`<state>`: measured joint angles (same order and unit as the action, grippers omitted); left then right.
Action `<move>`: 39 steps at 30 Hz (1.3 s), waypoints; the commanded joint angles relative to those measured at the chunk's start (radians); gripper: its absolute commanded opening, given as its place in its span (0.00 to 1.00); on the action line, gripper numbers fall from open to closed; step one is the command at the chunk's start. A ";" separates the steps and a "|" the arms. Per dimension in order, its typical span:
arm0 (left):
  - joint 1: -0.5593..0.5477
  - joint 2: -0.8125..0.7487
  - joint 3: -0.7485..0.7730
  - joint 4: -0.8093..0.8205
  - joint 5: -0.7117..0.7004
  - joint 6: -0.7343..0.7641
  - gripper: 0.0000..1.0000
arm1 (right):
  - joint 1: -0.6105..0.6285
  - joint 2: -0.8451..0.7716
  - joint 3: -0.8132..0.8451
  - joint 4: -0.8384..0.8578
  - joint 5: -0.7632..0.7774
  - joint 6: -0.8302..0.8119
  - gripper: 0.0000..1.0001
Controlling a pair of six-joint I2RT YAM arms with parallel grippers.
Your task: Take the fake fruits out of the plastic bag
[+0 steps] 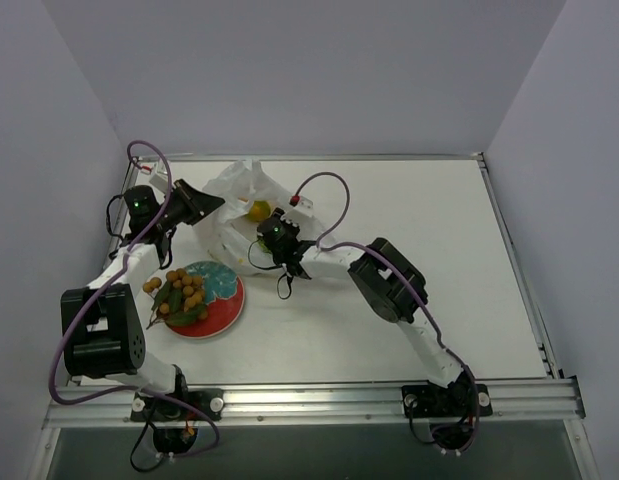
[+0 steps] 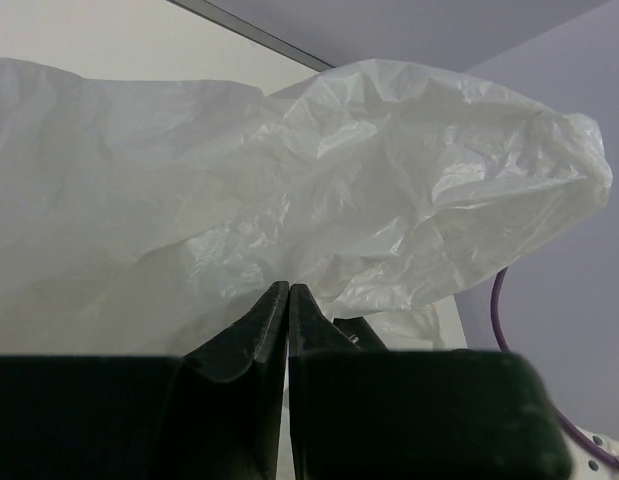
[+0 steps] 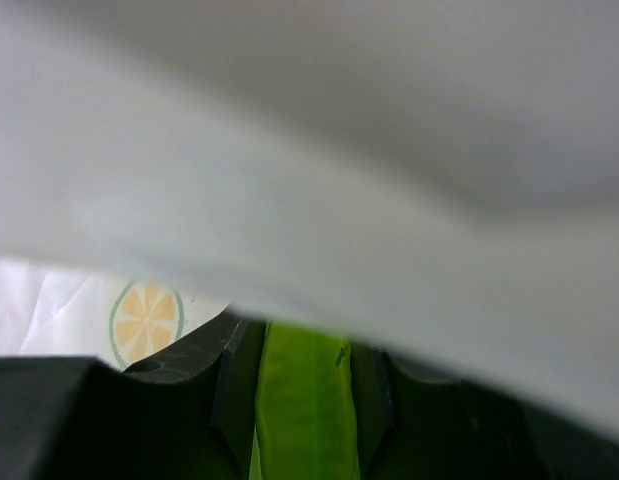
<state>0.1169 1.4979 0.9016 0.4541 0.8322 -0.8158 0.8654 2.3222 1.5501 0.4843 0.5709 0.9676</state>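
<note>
My left gripper is pressed together on a fold of the plastic bag, holding it up; my right gripper, inside, pinches a green fruit; I should withdraw straight, without snagging plastic; the yellow-orange fruit lies inside too.

Crinkled white plastic bag billowing overhead, fold pinched in left gripper, purple cable at right.

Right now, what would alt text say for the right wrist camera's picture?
A bright green fake fruit sits clamped between the right gripper's two dark fingers. A blurred fold of white plastic bag fills the upper frame, and a printed orange slice shows at lower left.
</note>
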 commanded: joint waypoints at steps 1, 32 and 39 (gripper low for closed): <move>-0.008 -0.008 0.016 0.064 0.002 0.003 0.03 | -0.017 -0.144 -0.036 0.117 -0.045 -0.062 0.08; -0.006 -0.018 0.023 0.047 0.001 0.017 0.02 | 0.297 -0.482 -0.458 0.418 -0.200 -0.425 0.07; -0.006 -0.016 0.028 0.043 0.002 0.020 0.02 | 0.322 -0.310 -0.386 0.454 -0.223 -0.405 0.07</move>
<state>0.1123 1.5017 0.9016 0.4606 0.8288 -0.8154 1.1976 1.9522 1.1049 0.8715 0.3347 0.5678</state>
